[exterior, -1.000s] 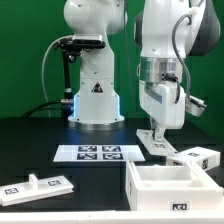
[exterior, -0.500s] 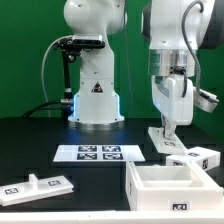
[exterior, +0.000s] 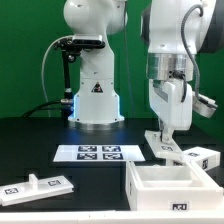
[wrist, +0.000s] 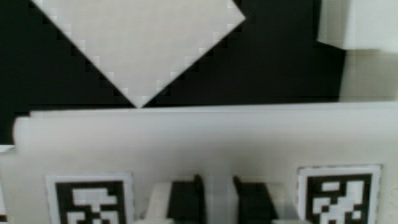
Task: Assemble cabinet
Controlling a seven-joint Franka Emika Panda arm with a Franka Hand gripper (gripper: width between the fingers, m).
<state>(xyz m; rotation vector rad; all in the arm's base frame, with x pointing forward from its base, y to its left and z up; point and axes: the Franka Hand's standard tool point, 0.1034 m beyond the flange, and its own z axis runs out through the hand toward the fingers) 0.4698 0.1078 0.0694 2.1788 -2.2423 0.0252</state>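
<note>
Two-finger tool (exterior: 163, 133) down at small flat white tagged cabinet panel (exterior: 166, 148), on black counter (exterior: 30, 140), in the exterior view at three o'clock from marker board (exterior: 97, 153), open white box-shaped cabinet body (exterior: 170, 186) at six o'clock from the panel, tool's grip closed on the panel

Exterior: bright, even, sharp | blue glow on arm base (exterior: 70, 100) | black tabletop (exterior: 30, 150) matte, shadows faint | wrist: close-up soft, cabinet panel (wrist: 196, 145) tag edges fuzzy.
</note>
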